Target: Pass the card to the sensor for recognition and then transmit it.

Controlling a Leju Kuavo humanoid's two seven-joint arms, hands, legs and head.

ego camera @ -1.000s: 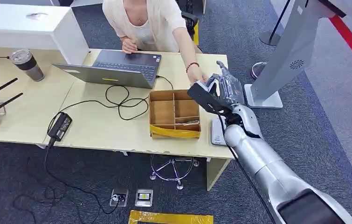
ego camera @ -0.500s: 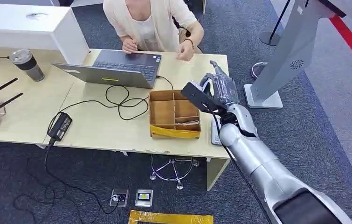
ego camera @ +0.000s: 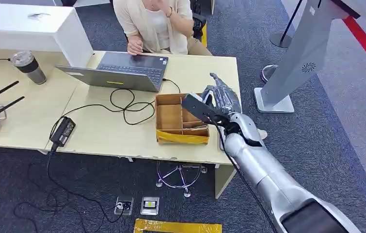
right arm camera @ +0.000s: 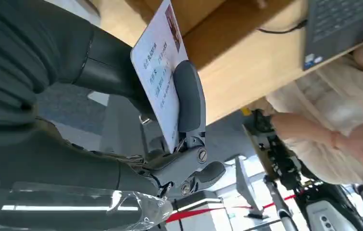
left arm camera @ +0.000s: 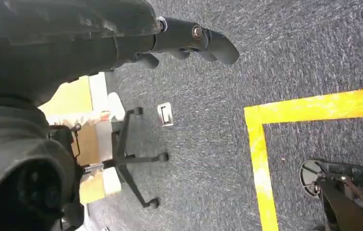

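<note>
white card (right arm camera: pixel 160 72) with dark print, brown cardboard box (ego camera: pixel 181 119) yellow-taped, grey laptop (ego camera: pixel 120 72), beige table (ego camera: pixel 98 131)

Head view: high on the body, facing forward and down over the table (ego camera: pixel 122 131) and grey carpet — wide, whole desk area in frame. Right wrist view: close behind the right hand (right arm camera: pixel 121 115), turned on its side, facing across the table edge toward the laptop (right arm camera: pixel 343 24) and the person (right arm camera: pixel 323 125) — all three shared with head view. Left wrist view: close behind the left hand (left arm camera: pixel 121 38), aimed down at the carpet, chair base (left arm camera: pixel 131 154) in frame — not the base visible under the table from the head.
</note>
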